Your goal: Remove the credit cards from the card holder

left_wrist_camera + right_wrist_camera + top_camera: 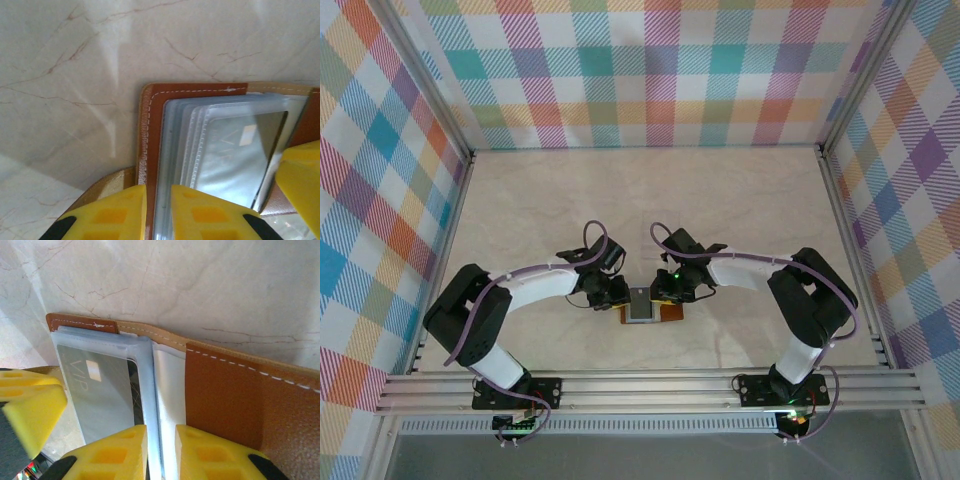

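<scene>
Card holder lies open on tabletop. Left gripper is part open over its brown cover edge, right gripper part open at the edge of its clear sleeves; credit card sits inside sleeve.

I see two arms of the same build. The left arm and the right arm have white shells on their long links and black housings at the joints. The bulkiest black elbows are the parts farthest out to either side of the card holder. A lilac cable runs along each arm and loops free at the wrist nearest the card holder. At the end farthest from it, each arm has a black base plate. A small green board sits just beyond the left one. A green light glows on the right wrist. The left gripper and right gripper have bright yellow fingers with square recesses and black outer corners.
</scene>
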Available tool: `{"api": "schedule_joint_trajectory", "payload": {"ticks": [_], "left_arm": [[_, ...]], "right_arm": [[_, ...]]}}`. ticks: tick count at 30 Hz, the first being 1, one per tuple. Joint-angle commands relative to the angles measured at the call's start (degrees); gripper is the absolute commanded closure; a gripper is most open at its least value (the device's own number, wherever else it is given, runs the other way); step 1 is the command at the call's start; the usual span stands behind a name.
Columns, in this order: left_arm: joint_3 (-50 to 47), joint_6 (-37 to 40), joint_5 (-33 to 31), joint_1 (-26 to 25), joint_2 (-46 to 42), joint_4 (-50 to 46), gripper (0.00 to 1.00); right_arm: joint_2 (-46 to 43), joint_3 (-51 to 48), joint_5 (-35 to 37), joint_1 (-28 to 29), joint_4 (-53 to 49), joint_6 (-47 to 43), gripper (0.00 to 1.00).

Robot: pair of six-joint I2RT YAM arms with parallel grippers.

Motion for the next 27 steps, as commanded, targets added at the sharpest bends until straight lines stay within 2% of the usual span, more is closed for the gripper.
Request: {"api": "schedule_joint_trajectory", "payload": {"ticks": [1,17,23,27], "left_arm": [[-0.9,0.1,1.1,-0.3,0.9,1.0,0.79],[-0.3,1.2,-0.2,-0.3,1.7,-1.2,0.79],[0.3,0.7,-2.9,-0.2,-4.3,-3.3,0.79],[0.5,0.2,0.6,-0.3,-4.7,-1.2,0.78]], "right_arm": [[0.0,-0.6,-1.7,-0.3,1.0,-0.8,0.77],[3.5,-0.7,-4.5,-0.6,3.4,-0.5,0.73],[3.1,-1.1,-3.7,-0.6,2.7,-0.3,0.72],[3.3,-1.1,-4.0,-0.6,2.6,-0.3,0.72]]}}
